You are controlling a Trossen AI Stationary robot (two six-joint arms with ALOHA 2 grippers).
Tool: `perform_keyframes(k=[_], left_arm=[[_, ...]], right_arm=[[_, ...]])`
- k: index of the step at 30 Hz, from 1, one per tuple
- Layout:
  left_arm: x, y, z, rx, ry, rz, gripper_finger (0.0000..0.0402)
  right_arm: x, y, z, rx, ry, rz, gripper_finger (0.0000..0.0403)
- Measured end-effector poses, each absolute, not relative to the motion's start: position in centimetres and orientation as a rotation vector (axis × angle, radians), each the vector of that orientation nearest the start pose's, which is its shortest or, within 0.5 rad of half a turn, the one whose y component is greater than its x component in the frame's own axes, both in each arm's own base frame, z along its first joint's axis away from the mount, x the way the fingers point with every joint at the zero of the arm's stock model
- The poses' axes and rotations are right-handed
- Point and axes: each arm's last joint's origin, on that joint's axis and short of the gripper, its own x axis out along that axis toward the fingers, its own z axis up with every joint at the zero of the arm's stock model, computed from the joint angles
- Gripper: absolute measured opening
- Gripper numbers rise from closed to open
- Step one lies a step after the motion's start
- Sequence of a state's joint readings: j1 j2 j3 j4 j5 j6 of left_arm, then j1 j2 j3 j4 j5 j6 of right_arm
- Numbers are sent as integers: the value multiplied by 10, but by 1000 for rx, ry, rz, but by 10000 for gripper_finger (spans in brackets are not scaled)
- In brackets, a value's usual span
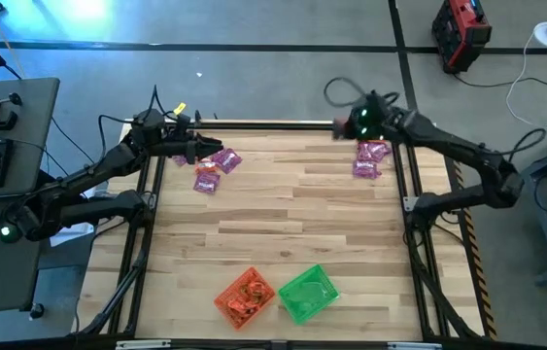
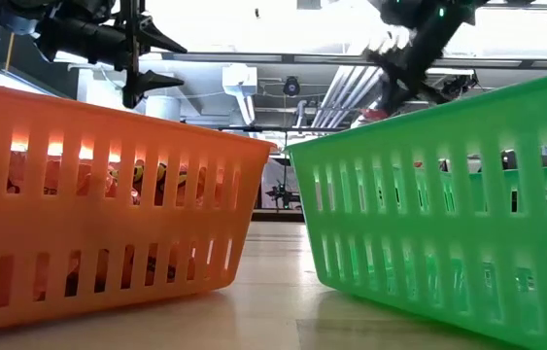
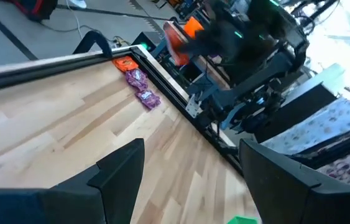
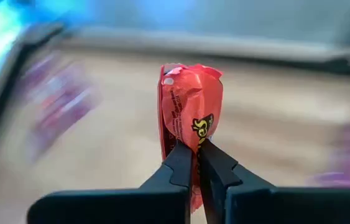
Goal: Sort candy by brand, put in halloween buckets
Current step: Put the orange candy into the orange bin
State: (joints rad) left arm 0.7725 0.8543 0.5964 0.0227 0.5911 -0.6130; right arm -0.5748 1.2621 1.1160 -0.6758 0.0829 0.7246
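Observation:
My right gripper [image 4: 194, 163] is shut on an orange-red candy packet [image 4: 190, 102] above the table's far right corner [image 1: 346, 124]. A pile of purple packets [image 1: 370, 158] lies on the table just beside it. My left gripper [image 3: 190, 180] is open and holds nothing, raised over the far left part of the table [image 1: 193, 148] next to another pile of purple packets [image 1: 217, 167]. The orange bucket [image 1: 246, 297], with orange-red packets inside, and the green bucket [image 1: 309, 292] stand side by side at the near edge. My right gripper pinches the orange-red packet between its two fingers at the packet's lower half [image 4: 193, 140]. The packet stands on end above the fingertips [image 4: 181, 158], lifted clear of the table.
Both buckets fill the low view, orange [image 2: 108, 194] on the left and green [image 2: 448, 204] on the right. Dark metal rails [image 1: 254, 124] frame the table. A wide stretch of bare wood [image 1: 283, 224] lies between the candy piles and the buckets.

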Motion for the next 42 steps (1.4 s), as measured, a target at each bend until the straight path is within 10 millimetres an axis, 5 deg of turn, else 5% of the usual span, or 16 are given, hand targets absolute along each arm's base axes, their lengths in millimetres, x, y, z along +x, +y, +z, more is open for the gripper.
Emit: perform_keyframes(k=[4,11,18,32,42], left_arm=[[147,119,277,-855,109,234,252],[158,104,277,-968,137,170,252],[174,79,277,-1050,146,188,252],[184,60,281,-1036,81,227,252],[184,60,281,-1016,86,223,252]], right_arm=[[253,-81,306,807,653,-524,2],[302,36,274,654,821,-146,2],[345,126,236,609,678,182,2],[439,187,196,313,610,484,17],[466,192,207,182,814,477,154]])
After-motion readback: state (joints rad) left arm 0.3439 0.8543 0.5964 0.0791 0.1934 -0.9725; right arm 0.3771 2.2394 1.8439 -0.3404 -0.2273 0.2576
